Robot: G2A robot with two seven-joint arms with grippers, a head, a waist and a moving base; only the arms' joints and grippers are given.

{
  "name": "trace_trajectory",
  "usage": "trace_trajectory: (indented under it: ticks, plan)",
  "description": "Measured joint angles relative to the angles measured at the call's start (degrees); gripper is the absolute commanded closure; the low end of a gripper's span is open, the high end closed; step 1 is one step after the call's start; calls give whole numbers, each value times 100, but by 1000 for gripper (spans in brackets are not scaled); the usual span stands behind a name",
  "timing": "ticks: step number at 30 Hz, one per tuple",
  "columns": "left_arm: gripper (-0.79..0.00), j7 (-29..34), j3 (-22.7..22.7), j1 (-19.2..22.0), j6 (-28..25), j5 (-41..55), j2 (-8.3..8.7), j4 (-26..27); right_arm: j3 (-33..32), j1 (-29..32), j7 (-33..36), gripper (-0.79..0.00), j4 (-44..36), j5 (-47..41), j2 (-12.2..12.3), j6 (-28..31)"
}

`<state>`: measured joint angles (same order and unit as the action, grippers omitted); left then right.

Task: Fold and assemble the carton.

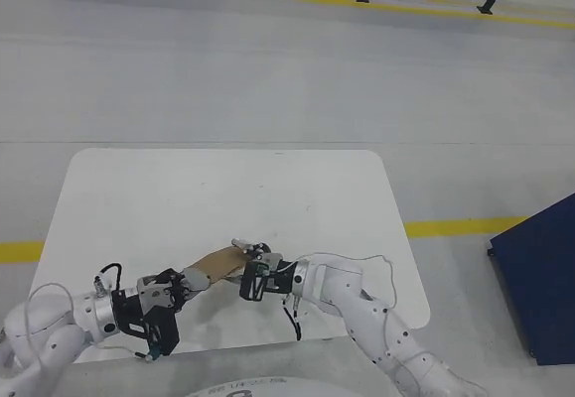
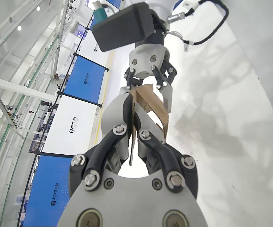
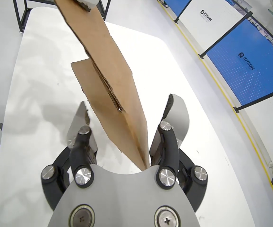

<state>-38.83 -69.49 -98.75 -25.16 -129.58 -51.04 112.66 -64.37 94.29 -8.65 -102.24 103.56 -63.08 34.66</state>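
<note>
Right wrist view: the right gripper (image 3: 129, 106) gapes wide and empty astride the flat carton (image 3: 108, 55), pinched above the white table (image 3: 44, 72) by the left gripper (image 2: 133, 109), so it should close squarely on one panel before spreading.

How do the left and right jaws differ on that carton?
The left gripper has its jaws pinched shut on one end of the flat carton; the right gripper has them spread wide, the other end between them unclamped. The left gripper holds the carton; the right gripper only straddles it. Shared: both meet it from opposite ends, above the white table.
</note>
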Motion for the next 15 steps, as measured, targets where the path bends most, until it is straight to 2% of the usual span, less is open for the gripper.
trace_trajectory:
  ticks: [1, 5, 6, 7, 12, 15]
  plan:
    - [0, -12, -1, -3, -2, -15, 6, 4, 6, -7, 70, 0, 3, -23, 1, 4]
    - [0, -46, -21, -15, -10, -49, 26, 23, 28, -57, 298, 0, 2, -130, 8, 144]
    - [-58, -59, -27, -18, -17, -62, 32, 33, 28, -67, 329, 0, 1, -157, 10, 181]
    - [-779, -84, -33, -23, -26, -88, 41, 49, 26, -77, 361, 0, -2, -186, 15, 216]
    - [-785, -306, -150, -87, 169, 74, 66, 88, -14, -83, 416, 0, -2, -299, 31, 219]
    - [-785, -553, -463, -207, 462, 384, 96, 38, -102, -49, 344, 0, -19, -412, 56, 280]
